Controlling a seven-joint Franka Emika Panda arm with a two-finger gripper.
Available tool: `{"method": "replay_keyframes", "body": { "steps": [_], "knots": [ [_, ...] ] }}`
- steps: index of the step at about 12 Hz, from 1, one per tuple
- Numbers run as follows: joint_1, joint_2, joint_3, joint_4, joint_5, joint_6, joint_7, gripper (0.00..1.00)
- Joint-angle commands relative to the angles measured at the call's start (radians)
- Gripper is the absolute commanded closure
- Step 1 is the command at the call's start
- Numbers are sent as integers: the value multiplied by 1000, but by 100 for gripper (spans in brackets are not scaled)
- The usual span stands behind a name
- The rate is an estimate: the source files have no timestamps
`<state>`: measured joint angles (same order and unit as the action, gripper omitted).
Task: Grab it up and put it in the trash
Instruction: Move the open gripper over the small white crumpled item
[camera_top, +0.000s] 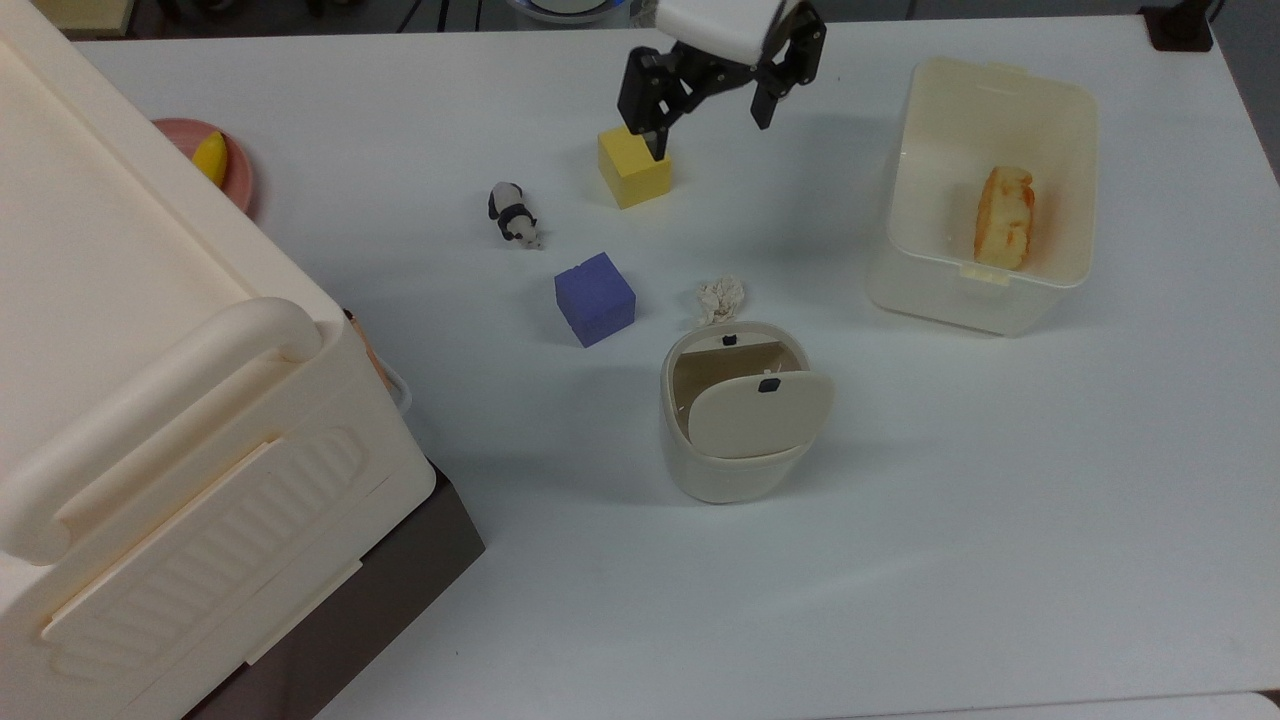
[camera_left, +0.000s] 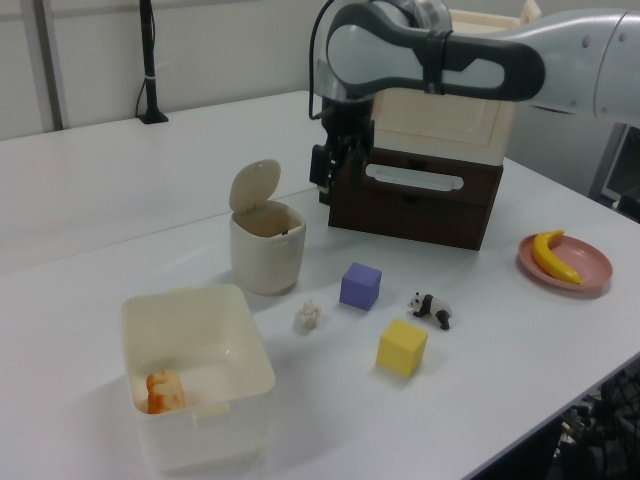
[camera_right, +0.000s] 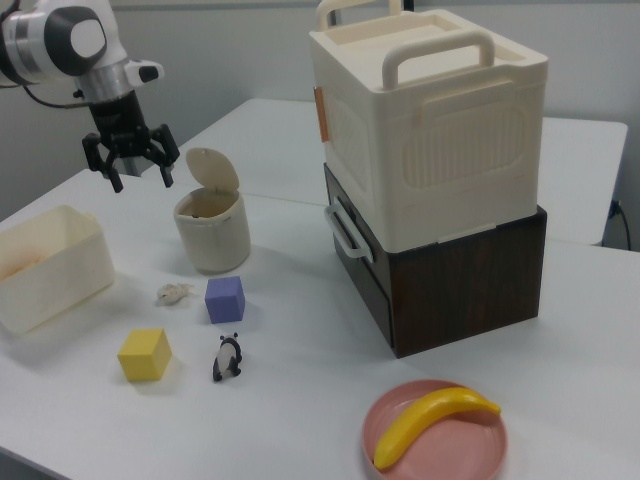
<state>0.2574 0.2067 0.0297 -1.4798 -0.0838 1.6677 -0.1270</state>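
The crumpled off-white tissue wad lies on the white table, just beyond the trash in the top view, between the purple cube and the cream tub. It also lies loose in the left view and the right view. The trash is a small cream bin with its flap lid tilted up. My gripper hangs open in the air above the table, near the yellow cube and well short of the wad. Nothing is between its fingers.
A yellow cube, a purple cube and a panda figurine stand near the wad. A rectangular cream tub holds a piece of bread. A large cream box on a brown base and a pink plate with a banana lie at the top view's left.
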Motion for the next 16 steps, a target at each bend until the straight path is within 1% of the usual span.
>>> {"method": "replay_keyframes", "body": {
  "steps": [1,2,4,6,8,10,13,15,16],
  "knots": [
    [8,49,22,-25,-13,55,-52,0],
    [13,75,24,-30,-20,73,-54,0],
    [34,97,22,-31,-30,101,-74,0],
    [40,122,24,-40,-59,104,-112,0],
    [43,132,24,-69,-91,119,-161,0],
    [43,134,22,-117,-120,202,-227,0],
    [46,135,22,-166,-139,303,-221,0],
    [63,137,22,-203,-163,381,-205,0],
    [63,148,22,-212,-198,415,-157,0]
  ]
}}
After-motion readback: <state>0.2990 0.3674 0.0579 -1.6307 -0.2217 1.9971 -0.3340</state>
